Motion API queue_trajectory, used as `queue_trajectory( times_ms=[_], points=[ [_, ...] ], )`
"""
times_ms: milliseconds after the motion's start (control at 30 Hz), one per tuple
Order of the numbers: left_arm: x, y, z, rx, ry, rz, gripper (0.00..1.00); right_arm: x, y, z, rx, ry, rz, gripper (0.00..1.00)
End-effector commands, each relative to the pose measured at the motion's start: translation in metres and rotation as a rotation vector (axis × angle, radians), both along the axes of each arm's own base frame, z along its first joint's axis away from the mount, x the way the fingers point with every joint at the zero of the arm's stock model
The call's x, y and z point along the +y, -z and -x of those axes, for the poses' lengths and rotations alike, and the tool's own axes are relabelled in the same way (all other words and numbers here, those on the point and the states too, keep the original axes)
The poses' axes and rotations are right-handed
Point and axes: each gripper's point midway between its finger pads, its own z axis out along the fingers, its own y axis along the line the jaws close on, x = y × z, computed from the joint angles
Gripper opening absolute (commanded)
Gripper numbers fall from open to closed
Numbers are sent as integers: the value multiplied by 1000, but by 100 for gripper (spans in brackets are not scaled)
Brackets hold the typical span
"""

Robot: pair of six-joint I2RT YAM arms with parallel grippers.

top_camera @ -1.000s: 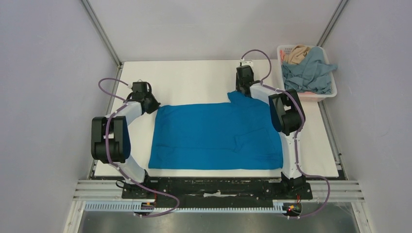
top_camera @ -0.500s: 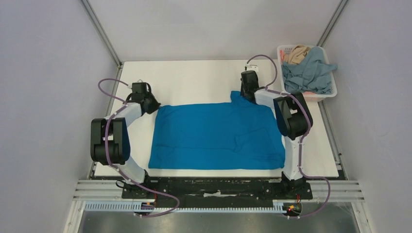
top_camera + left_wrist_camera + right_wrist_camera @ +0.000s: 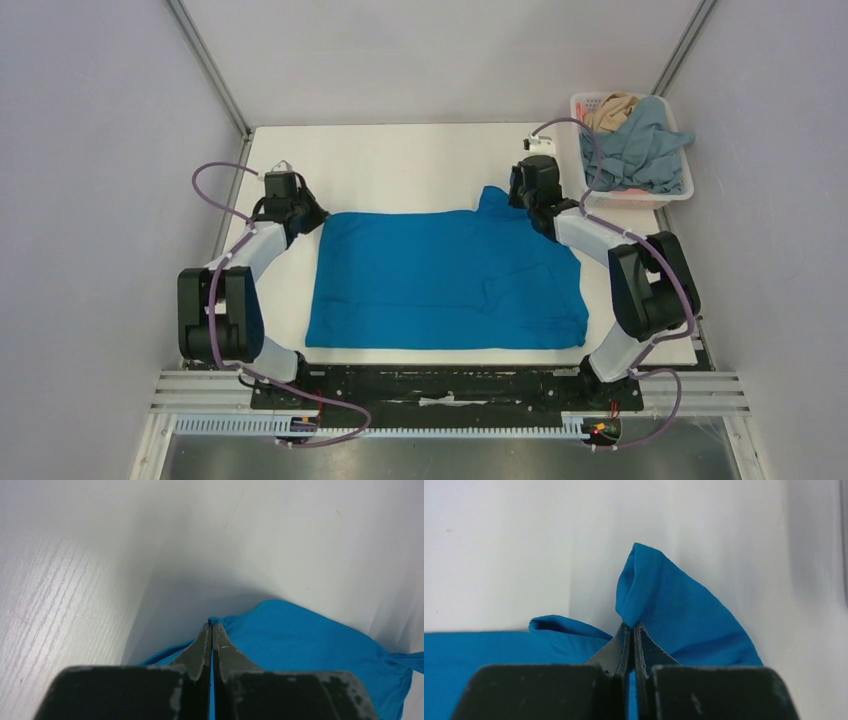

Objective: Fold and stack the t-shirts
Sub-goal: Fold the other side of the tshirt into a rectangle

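Note:
The vivid blue t-shirt (image 3: 445, 280) lies spread across the white table. My left gripper (image 3: 310, 218) is shut on its far left corner; the wrist view shows blue cloth (image 3: 310, 650) pinched between the closed jaws of the left gripper (image 3: 211, 625). My right gripper (image 3: 512, 200) is shut on its far right corner, where the cloth (image 3: 664, 595) stands up in a peak above the jaws of the right gripper (image 3: 631, 626). The dusty grey-blue t-shirt (image 3: 632, 150) and the tan t-shirt (image 3: 610, 110) lie crumpled in the basket.
The white slotted basket (image 3: 672, 195) stands at the table's far right corner, close to my right arm. The table (image 3: 400, 165) is bare white beyond the shirt. Enclosure walls and metal posts stand on both sides.
My right gripper has moved to the right with the shirt's far right corner. My left gripper has lifted slightly with the far left corner. The far edge is stretched wider.

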Motion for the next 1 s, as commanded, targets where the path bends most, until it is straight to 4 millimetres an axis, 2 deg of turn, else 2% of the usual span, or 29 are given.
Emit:
queue_trajectory(
  times_ms=[0,167,400,633,767,867,967],
  points=[
    [-4,-19,6,-77,34,6,2,3,-13,22,-30,-15,-68,0],
    [-11,-18,25,-65,41,41,2,1,-19,50,-42,-23,-97,0],
    [-7,-22,53,-95,-16,52,2,-2,-26,94,-51,-33,-98,0],
    [-2,-20,82,-106,-83,66,2,-5,-23,137,-32,-51,-122,0],
    [1,-21,98,-129,-130,81,2,-7,-31,157,-62,-66,-149,0],
    [-3,-20,110,-155,-136,116,2,-10,-23,176,-32,-74,-159,0],
    [4,-17,123,-157,-183,107,2,-9,-17,190,-2,-98,-177,0]
  ],
)
